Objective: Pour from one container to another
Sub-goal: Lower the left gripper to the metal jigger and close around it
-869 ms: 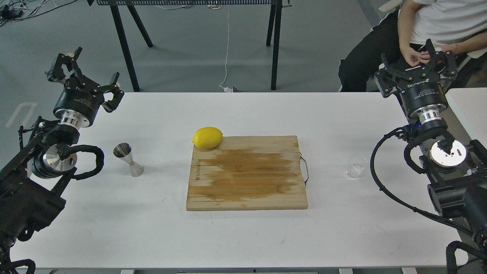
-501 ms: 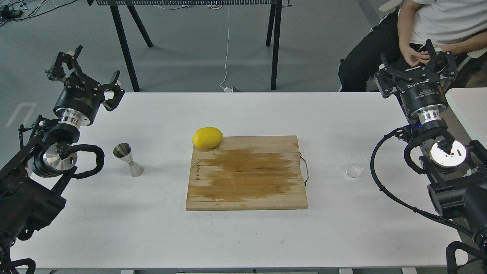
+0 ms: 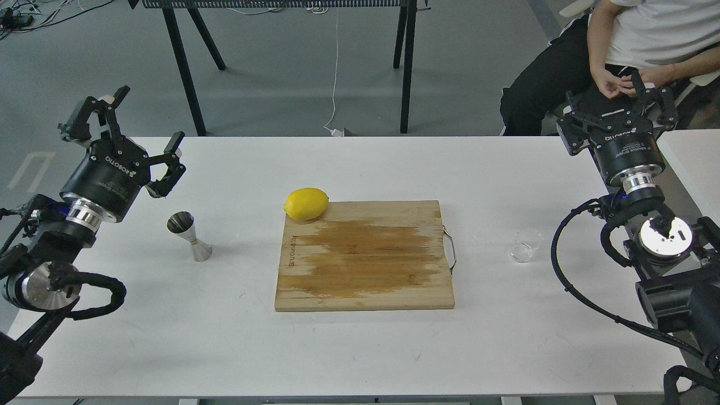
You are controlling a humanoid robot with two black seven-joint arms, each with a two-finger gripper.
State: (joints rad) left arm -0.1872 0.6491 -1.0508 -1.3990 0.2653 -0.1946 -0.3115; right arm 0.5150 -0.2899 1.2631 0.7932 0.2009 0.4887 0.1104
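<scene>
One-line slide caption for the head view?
Both grippers, left and right, open; jigger and glass cup untouched.

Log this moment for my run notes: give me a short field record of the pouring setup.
cup: clear glass, upright on table right of board, untouched
jigger: steel, upright on table left of board, untouched
left gripper: open, raised behind the jigger, holding nothing
right gripper: open, raised behind the cup, holding nothing
board: wooden, centre of table, dark stain across it
lemon: at board's far left corner
pour: not started
</scene>
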